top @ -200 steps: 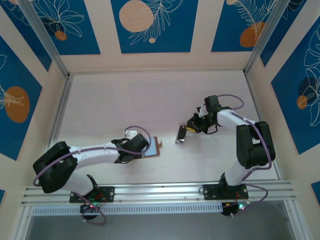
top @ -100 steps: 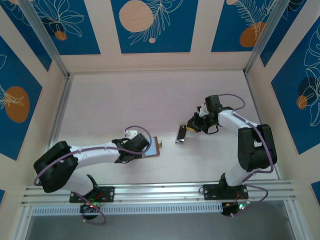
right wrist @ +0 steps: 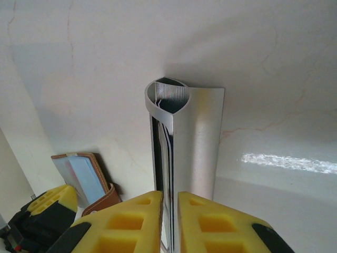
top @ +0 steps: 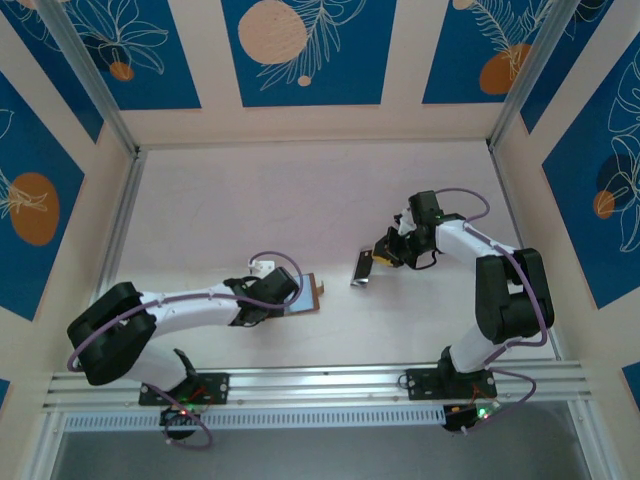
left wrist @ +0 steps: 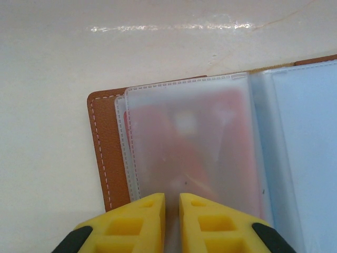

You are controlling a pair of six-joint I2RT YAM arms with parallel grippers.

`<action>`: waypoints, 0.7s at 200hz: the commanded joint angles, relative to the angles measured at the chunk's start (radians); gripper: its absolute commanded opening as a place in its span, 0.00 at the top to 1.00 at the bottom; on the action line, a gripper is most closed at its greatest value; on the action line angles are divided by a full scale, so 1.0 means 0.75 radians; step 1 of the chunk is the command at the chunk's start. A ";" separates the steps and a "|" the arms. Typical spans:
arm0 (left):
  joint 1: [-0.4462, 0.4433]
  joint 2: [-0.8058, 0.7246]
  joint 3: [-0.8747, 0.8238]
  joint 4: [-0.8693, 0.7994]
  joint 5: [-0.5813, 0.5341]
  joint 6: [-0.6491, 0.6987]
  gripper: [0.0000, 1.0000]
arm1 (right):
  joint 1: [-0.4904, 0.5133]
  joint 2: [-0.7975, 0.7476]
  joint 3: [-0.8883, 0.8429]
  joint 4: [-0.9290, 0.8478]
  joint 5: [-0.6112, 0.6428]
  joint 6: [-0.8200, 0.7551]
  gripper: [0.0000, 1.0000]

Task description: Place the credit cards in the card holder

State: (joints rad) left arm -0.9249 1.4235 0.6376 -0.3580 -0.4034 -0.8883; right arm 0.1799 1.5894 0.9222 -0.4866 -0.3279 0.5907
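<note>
almost nothing has moved. right gripper [right wrist: 168, 199] pinches the silvery piece [right wrist: 199, 142] end-on; card holder [left wrist: 102, 158] lies to its left, nipped by the left gripper [left wrist: 172, 203].

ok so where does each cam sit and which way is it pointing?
Top external: above and behind the bases, looking down on the table; both arms, left gripper at the card holder, right gripper on the silvery piece.
Left wrist: looks down past its yellow fingers onto the open card holder's clear sleeves.
Right wrist: looks along its fingers, pinching the silvery piece, toward the card holder.
Shared: the card holder, all three views.
</note>
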 commanded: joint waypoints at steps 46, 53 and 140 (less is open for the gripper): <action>-0.001 0.039 -0.043 -0.093 0.039 -0.022 0.86 | 0.036 0.032 0.008 -0.024 0.007 -0.014 0.87; -0.001 0.037 -0.045 -0.095 0.037 -0.022 0.85 | 0.035 0.035 0.010 -0.026 0.010 -0.014 0.88; 0.000 0.036 -0.030 -0.108 0.032 -0.018 0.85 | 0.072 -0.056 0.056 -0.142 0.097 -0.014 1.00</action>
State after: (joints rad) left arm -0.9249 1.4231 0.6376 -0.3588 -0.4038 -0.8883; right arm 0.2234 1.5967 0.9363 -0.5137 -0.2970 0.5903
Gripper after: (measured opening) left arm 0.145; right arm 0.054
